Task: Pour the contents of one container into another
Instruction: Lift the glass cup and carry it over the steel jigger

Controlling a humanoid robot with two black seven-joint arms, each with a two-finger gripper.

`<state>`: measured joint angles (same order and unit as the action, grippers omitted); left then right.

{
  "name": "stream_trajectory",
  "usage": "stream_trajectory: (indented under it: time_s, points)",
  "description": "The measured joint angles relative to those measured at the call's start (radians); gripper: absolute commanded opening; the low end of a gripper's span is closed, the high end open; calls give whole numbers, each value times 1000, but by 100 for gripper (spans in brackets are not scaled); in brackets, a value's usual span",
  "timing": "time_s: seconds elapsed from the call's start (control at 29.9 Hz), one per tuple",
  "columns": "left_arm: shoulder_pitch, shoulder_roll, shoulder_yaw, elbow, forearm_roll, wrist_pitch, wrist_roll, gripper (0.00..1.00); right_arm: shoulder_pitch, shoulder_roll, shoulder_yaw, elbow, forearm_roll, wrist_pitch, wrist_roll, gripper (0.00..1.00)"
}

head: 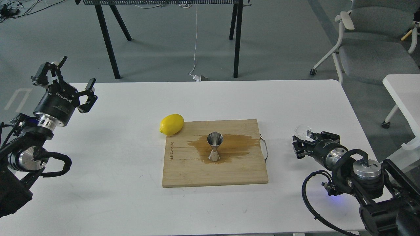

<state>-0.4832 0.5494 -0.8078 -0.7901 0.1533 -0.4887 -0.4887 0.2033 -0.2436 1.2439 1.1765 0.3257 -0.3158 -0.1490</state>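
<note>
We are gripping the clear glass cup (303,131) in our right gripper (302,146) (right of the jigger (214,146)), while our left gripper (68,78) is hanging wide open, empty.

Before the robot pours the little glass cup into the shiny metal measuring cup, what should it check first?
1. Glass cup sits at the right end effector: ok, though a firm grip cannot be told.
2. Measuring cup upright on the cutting board: ok.
3. Board dry: not ok, a brown spill surrounds the measuring cup.
4. Lemon away from the measuring cup: ok.
5. Left end effector open and far off: ok.
6. Liquid in the glass: cannot tell.
</note>
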Motion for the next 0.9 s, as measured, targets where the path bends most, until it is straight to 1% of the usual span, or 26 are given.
stream_trajectory:
  time_s: [0.33,0.47,0.9]
  points:
    - [0,-12,1,0,0,0,0,98,11,-5,-4,175,-138,-17,-3,44]
    - [0,-12,-1,0,0,0,0,98,26,-3,-44,232,-182,-17,-4,45]
    - [-1,-19,-2,0,0,0,0,98,179,-3,-262,260,-258,-12,-1,45]
